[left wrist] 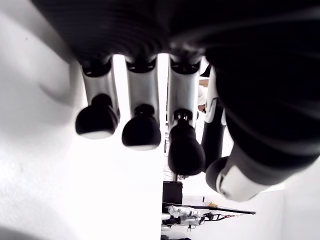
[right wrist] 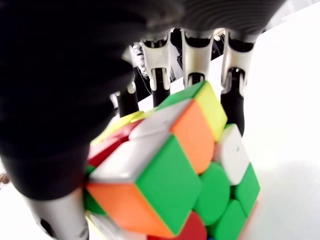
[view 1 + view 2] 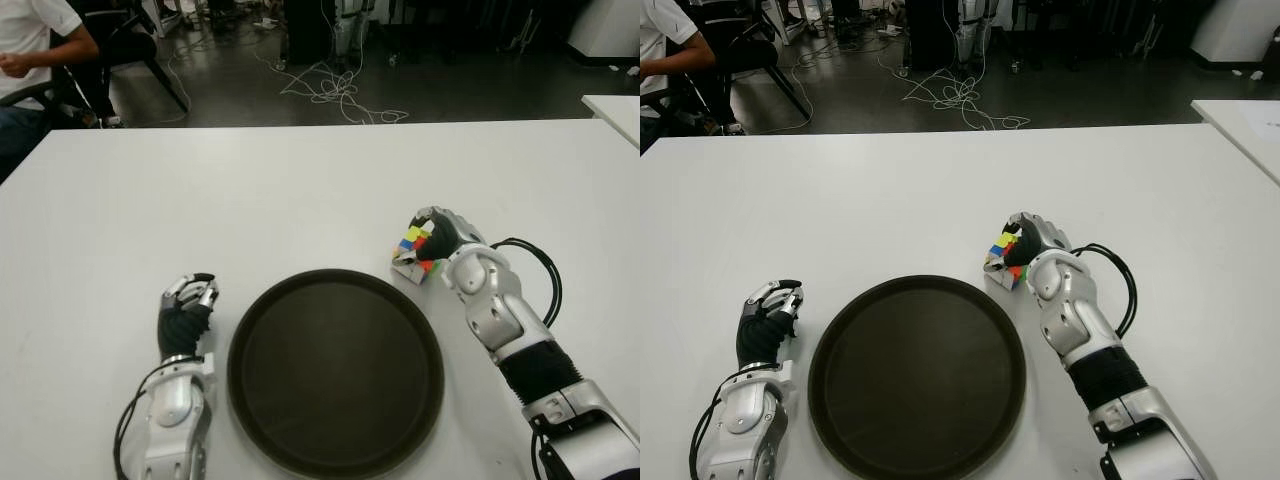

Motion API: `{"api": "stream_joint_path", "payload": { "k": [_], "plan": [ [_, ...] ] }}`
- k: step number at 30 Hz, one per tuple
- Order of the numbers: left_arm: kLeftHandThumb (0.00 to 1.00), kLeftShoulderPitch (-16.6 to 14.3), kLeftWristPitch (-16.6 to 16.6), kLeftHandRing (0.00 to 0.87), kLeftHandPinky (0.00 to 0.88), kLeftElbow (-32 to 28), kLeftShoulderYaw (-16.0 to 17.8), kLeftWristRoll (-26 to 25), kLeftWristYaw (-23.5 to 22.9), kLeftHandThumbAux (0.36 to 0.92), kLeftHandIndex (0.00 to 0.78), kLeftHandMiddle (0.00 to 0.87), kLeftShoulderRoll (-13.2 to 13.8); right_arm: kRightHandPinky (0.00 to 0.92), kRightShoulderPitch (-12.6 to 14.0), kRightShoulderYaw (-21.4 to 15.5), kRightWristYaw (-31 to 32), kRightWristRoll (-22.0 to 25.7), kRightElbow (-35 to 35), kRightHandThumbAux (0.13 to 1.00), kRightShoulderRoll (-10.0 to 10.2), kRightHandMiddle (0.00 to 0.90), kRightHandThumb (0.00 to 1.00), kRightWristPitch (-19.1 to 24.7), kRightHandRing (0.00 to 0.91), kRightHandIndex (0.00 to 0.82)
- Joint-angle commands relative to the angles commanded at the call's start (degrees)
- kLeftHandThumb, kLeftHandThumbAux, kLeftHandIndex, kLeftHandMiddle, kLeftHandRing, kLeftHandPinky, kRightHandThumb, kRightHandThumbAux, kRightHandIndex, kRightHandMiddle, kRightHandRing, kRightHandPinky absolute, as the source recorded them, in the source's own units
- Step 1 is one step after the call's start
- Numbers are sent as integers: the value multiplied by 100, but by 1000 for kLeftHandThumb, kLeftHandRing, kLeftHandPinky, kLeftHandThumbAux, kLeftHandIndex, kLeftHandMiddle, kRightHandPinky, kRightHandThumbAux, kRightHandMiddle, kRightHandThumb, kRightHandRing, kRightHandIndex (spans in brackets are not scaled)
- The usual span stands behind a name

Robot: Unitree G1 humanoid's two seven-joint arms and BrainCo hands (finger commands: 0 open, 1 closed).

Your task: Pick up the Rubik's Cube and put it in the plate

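Observation:
The Rubik's Cube (image 3: 416, 253) is tilted on one edge on the white table, just past the upper right rim of the round black plate (image 3: 335, 450). My right hand (image 3: 436, 240) is curled around the cube; in the right wrist view its fingers (image 2: 192, 60) wrap the far side of the cube (image 2: 170, 170) and the thumb presses the near side. Left of the plate sits my left hand (image 3: 188, 300), fingers curled and holding nothing.
The white table (image 3: 300, 190) stretches far beyond the plate. A second table corner (image 3: 615, 110) shows at the far right. A seated person (image 3: 25, 50) and cables on the floor (image 3: 335, 90) lie beyond the table's far edge.

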Motion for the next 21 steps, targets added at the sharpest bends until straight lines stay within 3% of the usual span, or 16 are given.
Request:
{"api": "stream_joint_path", "payload": {
  "k": [7, 13, 21],
  "plan": [
    [713, -4, -15, 822, 820, 20, 18, -45, -30, 703, 445, 792, 0, 771, -34, -4, 45, -7, -27, 823, 18, 722, 0, 116, 783, 558],
    [712, -11, -6, 821, 820, 29, 30, -48, -16, 703, 445, 791, -3, 815, 11, -95, -72, 56, -106, 825, 71, 771, 0, 126, 814, 522],
    [712, -13, -26, 827, 827, 34, 19, -16, -4, 703, 445, 797, 0, 786, 97, -313, -446, 223, -143, 847, 123, 762, 0, -198, 797, 570]
  ]
}}
